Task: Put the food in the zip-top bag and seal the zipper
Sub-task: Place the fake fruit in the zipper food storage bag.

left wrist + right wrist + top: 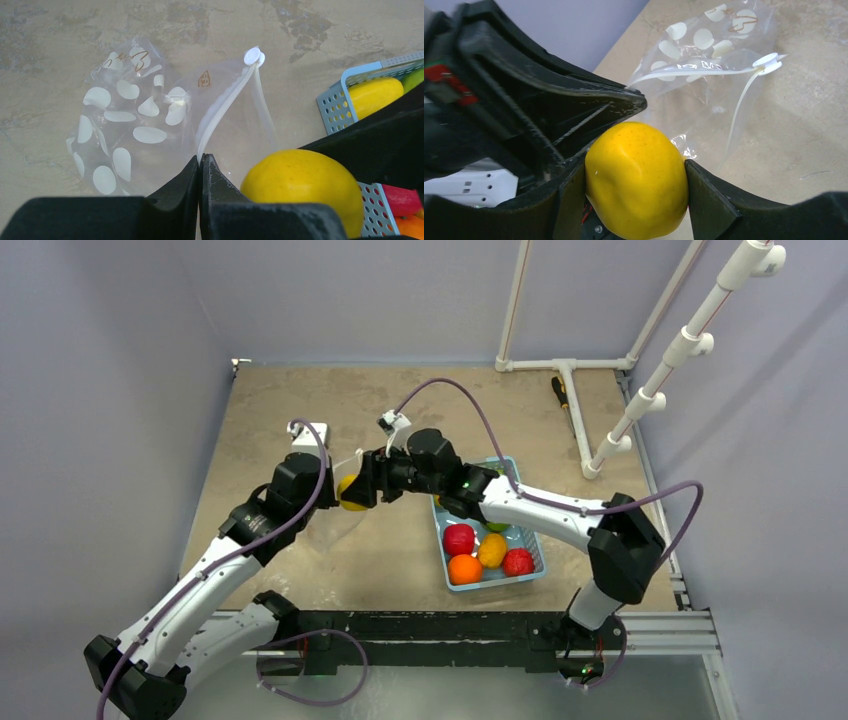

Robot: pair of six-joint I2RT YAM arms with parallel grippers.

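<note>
clear crinkly plastic bag with white dots point(125, 130) was glossy, creased film | thin whitish zipper strip point(222, 107) looked smooth, dull plastic | round yellow toy fruit point(636, 185) shone — slick, glossy plastic | light-blue perforated basket point(332, 107) was smooth plastic | mottled tan tabletop point(60, 45) looked matt

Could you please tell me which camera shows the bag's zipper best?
The left wrist view: the zipper runs clear from the left fingers to its slider. The right wrist shows it obliquely; top external cannot resolve it.

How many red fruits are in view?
2, both in the blue basket: one red fruit by its left wall, the other red fruit in its near right corner. The right arm hides its far end; more possible.
</note>
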